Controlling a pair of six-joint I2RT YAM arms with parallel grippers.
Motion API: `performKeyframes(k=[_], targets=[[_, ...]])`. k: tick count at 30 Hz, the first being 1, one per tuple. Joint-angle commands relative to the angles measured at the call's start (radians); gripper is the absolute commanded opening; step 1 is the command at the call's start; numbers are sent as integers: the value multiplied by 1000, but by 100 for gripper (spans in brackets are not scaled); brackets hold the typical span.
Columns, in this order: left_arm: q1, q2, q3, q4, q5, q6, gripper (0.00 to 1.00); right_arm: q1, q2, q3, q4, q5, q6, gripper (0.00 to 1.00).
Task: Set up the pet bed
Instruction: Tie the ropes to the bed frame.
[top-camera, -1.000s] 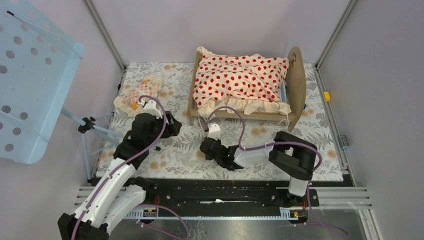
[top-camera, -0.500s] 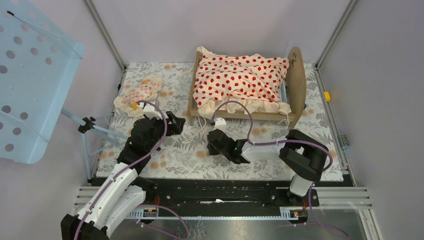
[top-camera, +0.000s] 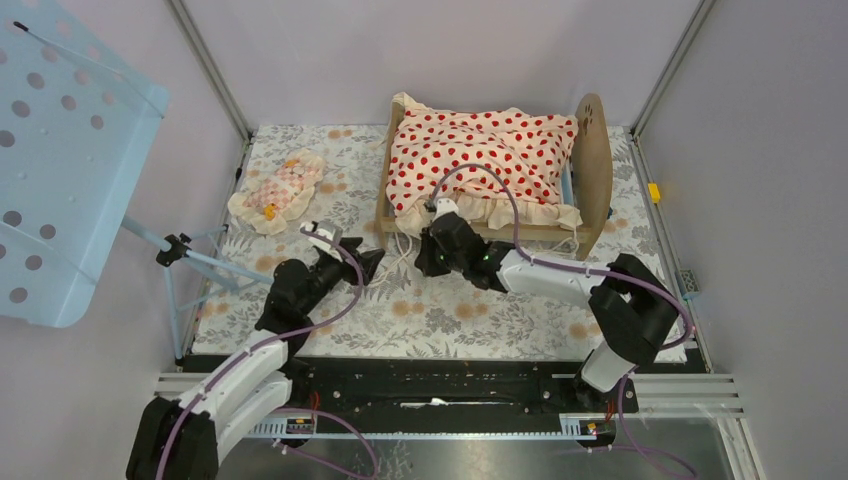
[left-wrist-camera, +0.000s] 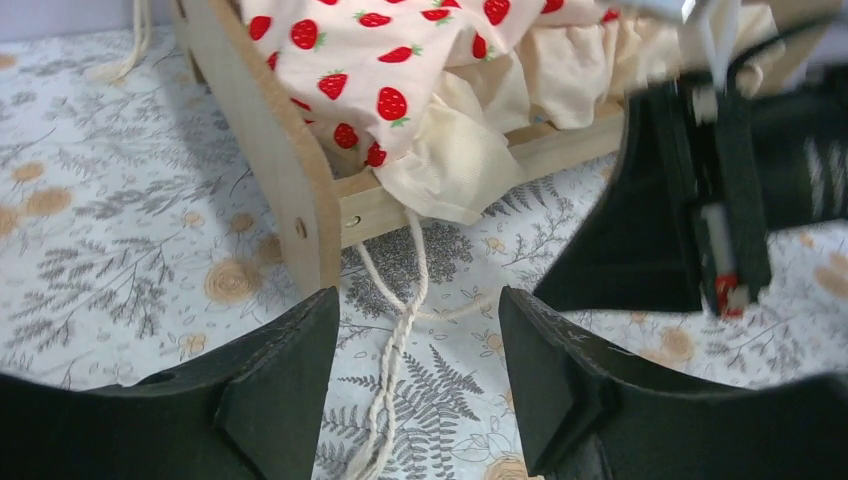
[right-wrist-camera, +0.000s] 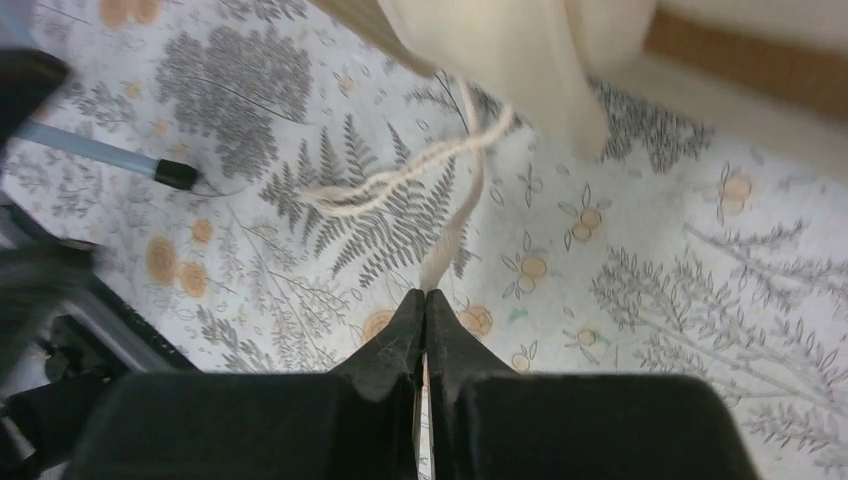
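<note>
We see the pet bed (top-camera: 592, 165) at the far middle of the counter (top-camera: 440, 318), with the red-dotted blanket (top-camera: 480, 150) heaped over it. Our left hand (left-wrist-camera: 420, 310) gapes wide near the bed's front corner, holding nothing. Our right hand (right-wrist-camera: 424, 300) is pinched tight on the blanket's cream tie (right-wrist-camera: 447, 245).

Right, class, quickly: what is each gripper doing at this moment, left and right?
Left gripper: open, holding nothing.
Right gripper: jaws shut, apparently pinching a cream fabric strip.

Light: shining bright, even
Shadows: falling soft under the pet bed (top-camera: 593, 165)
Blur: smearing right wrist view's left edge
</note>
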Motion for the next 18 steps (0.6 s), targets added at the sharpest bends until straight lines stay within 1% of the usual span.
performKeyframes(k=[1,3,5,7,10,13,15,16,18], targets=[[3,87,13,211,141,160,63,-60,3,136,-136,-155,-118,0],[-6,100,-16,273,162,189,63,-79,28,199,-200,-196,-153,0],[-33,103,-44,291,161,251,64,-92,57,261,-266,-223,-185,0],[-82,108,-63,291,140,310,64,-97,86,310,-317,-242,-211,0],[-166,136,-104,343,87,375,64,-99,113,360,-370,-252,-232,0],[-189,183,-160,468,123,379,64,-99,119,387,-397,-252,-239,0],[-193,215,-174,513,140,376,64,-100,116,391,-406,-252,-245,0],[-194,230,-170,515,140,378,62,-101,113,390,-408,-252,-245,0],[-195,257,-155,505,141,383,55,-101,104,384,-409,-264,-256,0]])
